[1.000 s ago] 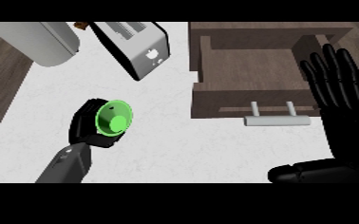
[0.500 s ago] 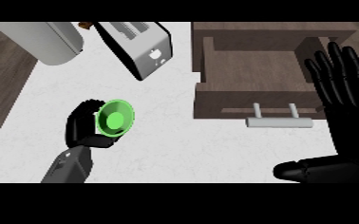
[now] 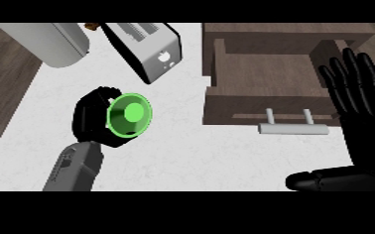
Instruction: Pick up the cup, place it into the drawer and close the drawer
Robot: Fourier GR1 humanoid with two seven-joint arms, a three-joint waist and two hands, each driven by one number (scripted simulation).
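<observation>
A bright green cup (image 3: 130, 116) is upright in my left hand (image 3: 93, 115), whose black fingers curl round it, above the white counter at the left. The brown drawer (image 3: 219, 69) stands pulled out at the upper right, its inside bare, with a grey handle (image 3: 291, 127) on its front. My right hand (image 3: 351, 96) is at the right edge beside the drawer, fingers straight and pointing up.
A silver toaster (image 3: 150, 49) lies tilted just above the cup, between it and the drawer. A large grey rounded appliance (image 3: 60, 42) sits at the top left. A dark wooden strip (image 3: 13, 79) borders the counter's left side.
My left hand has lifted the cup slightly up and to the right, toward the drawer. The right hand has stayed in place.
</observation>
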